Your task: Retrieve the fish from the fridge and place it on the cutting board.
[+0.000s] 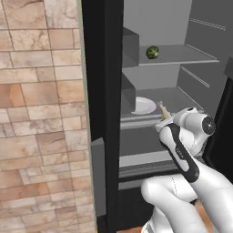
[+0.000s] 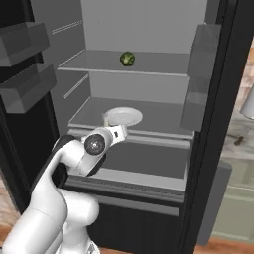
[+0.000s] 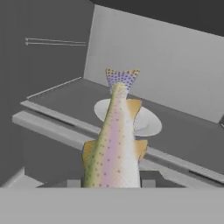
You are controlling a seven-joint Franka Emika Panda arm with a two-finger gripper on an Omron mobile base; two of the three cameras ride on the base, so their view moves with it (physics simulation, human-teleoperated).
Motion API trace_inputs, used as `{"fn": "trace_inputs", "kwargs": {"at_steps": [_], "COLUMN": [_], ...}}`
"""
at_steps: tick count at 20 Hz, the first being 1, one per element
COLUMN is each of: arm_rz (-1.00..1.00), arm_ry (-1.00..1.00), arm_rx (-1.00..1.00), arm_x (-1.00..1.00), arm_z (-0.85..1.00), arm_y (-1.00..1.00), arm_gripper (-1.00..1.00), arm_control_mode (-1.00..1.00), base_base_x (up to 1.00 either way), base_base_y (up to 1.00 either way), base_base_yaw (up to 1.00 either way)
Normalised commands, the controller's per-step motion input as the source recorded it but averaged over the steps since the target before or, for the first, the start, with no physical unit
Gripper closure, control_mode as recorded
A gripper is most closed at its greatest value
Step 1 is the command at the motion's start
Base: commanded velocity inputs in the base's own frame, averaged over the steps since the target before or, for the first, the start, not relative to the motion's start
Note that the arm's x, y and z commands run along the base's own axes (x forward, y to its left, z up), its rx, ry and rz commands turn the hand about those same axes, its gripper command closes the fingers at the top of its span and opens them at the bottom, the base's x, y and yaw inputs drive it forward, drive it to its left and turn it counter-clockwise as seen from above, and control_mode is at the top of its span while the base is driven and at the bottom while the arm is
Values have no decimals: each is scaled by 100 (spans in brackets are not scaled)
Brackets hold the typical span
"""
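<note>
Left base view: the fridge (image 1: 182, 68) stands open, its black door edge at left. The jaws (image 1: 164, 119) sit at the front lip of the middle shelf (image 1: 191, 98), with the fish (image 1: 163, 110) poking up and beyond them, purple tail outward. A white plate (image 1: 143, 105) lies on the shelf just past the jaws. A round green item (image 1: 153, 52) rests on the shelf above, well apart.

Right base view: the wrist hides the jaws. The plate (image 2: 122, 117) is bare, just beyond the hand; the fish is presumably lifted off it for carrying out.

Hand view: the fish (image 3: 114, 144) runs straight away from the jaws, tail far end, body clamped low between them, so the jaws are closed on it. The plate (image 3: 151, 124) lies behind and below. Lengthwise hold likely keeps it from swinging.
</note>
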Motion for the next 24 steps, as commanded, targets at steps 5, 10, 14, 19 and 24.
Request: {"fn": "trace_inputs", "kwargs": {"at_steps": [5, 10, 14, 19, 24], "arm_rz": [0, 0, 0, 0, 0], "arm_ry": [0, 0, 0, 0, 0], "arm_rx": [0, 0, 0, 0, 0], "arm_x": [0, 0, 0, 0, 0], "arm_z": [0, 0, 0, 0, 0], "arm_y": [0, 0, 0, 0, 0], "arm_gripper": [100, 100, 100, 100, 100], "arm_control_mode": [100, 100, 100, 100, 100], "base_base_x": [-72, -55, -44, -36, -54], "base_base_y": [-7, 0, 0, -4, -11], "base_base_yaw": [0, 0, 0, 0, 0]}}
